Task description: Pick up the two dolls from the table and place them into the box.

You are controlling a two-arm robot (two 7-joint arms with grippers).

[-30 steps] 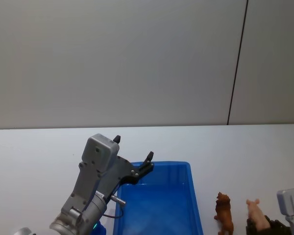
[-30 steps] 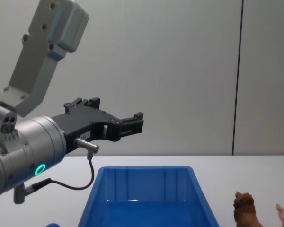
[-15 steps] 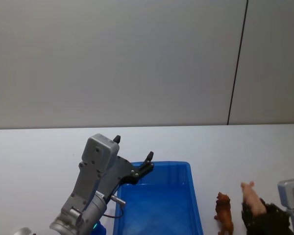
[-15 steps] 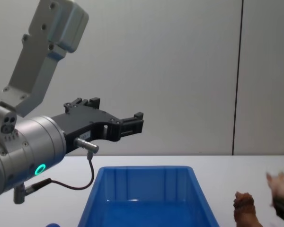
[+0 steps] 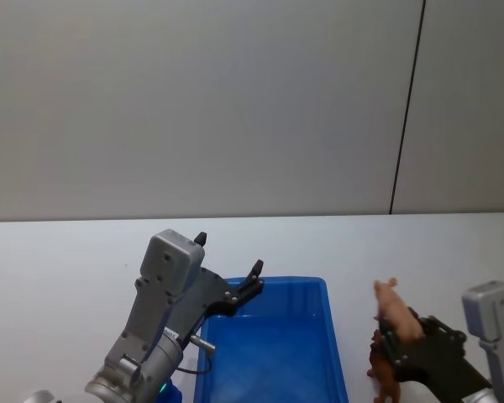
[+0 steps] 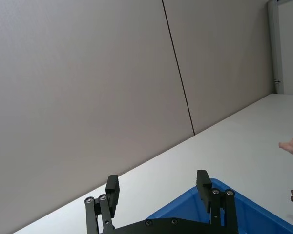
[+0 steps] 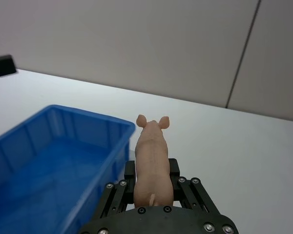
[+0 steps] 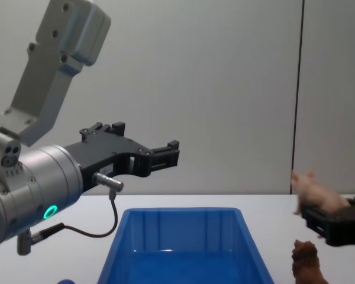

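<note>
My right gripper (image 5: 396, 337) is shut on the pale pink doll (image 5: 394, 311), holding it upright in the air just right of the box (image 5: 337, 353). The right wrist view shows this doll (image 7: 153, 161) from behind between the fingers, with the blue box (image 7: 88, 127) to the left and below. The reddish-brown doll (image 8: 306, 260) stands on the white table (image 5: 67, 252) right of the box, partly hidden under the right gripper (image 8: 320, 213). My left gripper (image 5: 229, 253) hangs open and empty above the box's far left corner, fingers spread in the left wrist view (image 6: 157, 178).
A small dark blue ball (image 8: 65, 281) lies on the table left of the box. A plain grey wall with a dark vertical seam (image 5: 407, 109) stands behind the table. White tabletop stretches to the far left and far right.
My right gripper has lifted the pink doll off the table and carried it up and left toward the box. The left arm and the brown doll have not moved.
</note>
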